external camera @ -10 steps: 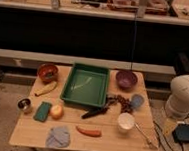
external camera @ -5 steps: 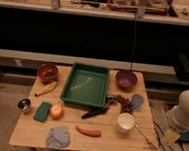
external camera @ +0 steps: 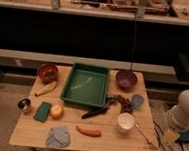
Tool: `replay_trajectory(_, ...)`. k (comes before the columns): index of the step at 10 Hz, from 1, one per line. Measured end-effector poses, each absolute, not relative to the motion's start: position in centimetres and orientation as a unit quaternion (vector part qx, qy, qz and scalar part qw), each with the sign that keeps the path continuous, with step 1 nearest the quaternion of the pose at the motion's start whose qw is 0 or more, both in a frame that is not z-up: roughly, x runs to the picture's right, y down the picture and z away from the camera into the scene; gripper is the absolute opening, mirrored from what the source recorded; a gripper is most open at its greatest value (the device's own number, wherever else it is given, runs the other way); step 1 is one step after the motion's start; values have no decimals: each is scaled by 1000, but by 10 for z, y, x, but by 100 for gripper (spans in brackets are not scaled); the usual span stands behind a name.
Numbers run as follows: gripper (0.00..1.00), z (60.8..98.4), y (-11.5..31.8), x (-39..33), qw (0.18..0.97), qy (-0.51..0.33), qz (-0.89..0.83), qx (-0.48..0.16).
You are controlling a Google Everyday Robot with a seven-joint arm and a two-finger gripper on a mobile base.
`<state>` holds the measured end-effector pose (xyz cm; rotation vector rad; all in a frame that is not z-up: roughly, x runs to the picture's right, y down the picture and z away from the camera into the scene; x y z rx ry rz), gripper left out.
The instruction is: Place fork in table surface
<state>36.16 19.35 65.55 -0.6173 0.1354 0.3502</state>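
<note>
The fork [external camera: 145,135] lies flat on the table surface [external camera: 106,143] near the front right corner, just right of a white cup [external camera: 126,122]. My white arm [external camera: 188,108] stands off the table's right edge. Its gripper [external camera: 171,135] hangs low beside that edge, a short way right of the fork. It is open, with nothing in it and clear of the fork.
A green tray [external camera: 88,67] sits mid-table, with a black object [external camera: 94,113] in front of it. On the left are a red bowl [external camera: 48,71], banana [external camera: 45,89], metal cup [external camera: 24,104] and green sponge [external camera: 43,110]. A purple bowl [external camera: 126,79] and a blue cup [external camera: 137,100] stand on the right.
My arm has shifted slightly at the right edge of the view. The fork and other items have not moved.
</note>
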Motion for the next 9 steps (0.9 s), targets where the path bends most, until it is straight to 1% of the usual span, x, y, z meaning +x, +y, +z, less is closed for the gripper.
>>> replay_trajectory(2, 80, 660, 208, 353, 936, 46, 169, -305)
replay_trajectory(4, 80, 678, 237, 339, 938, 21, 162, -306)
replay_trajectory(6, 80, 695, 256, 332, 940, 13, 152, -305)
replay_trajectory(9, 80, 696, 257, 331, 940, 12, 150, -305)
